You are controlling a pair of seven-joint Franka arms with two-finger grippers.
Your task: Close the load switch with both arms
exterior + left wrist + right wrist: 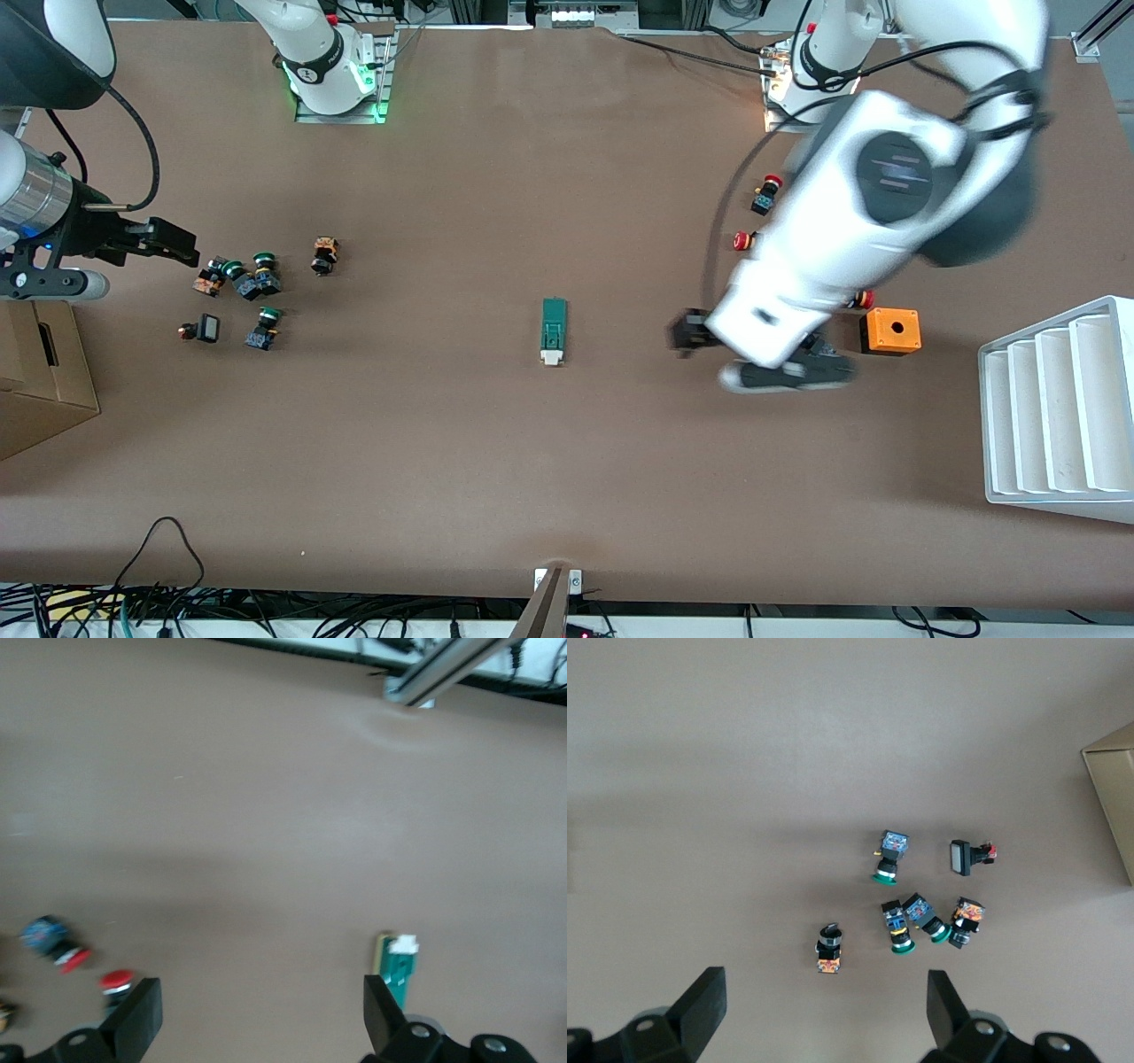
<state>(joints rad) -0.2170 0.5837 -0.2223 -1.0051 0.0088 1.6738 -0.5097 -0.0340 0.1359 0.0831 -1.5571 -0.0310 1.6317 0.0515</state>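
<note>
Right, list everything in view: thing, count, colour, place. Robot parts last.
load switch: one, dark green with white end, lying mid-table, untouched.
green-capped buttons: a cluster with other small dark parts, toward the right arm's end.
red-capped buttons: at least three, toward the left arm's end, partly hidden by the arm.
orange box: one, with a hole on top, toward the left arm's end.
white rack: one, at the left arm's end.
cardboard box: one, brown, at the right arm's end.
left gripper: open, over bare table between switch and orange box.
right gripper: open, beside the button cluster.
</note>
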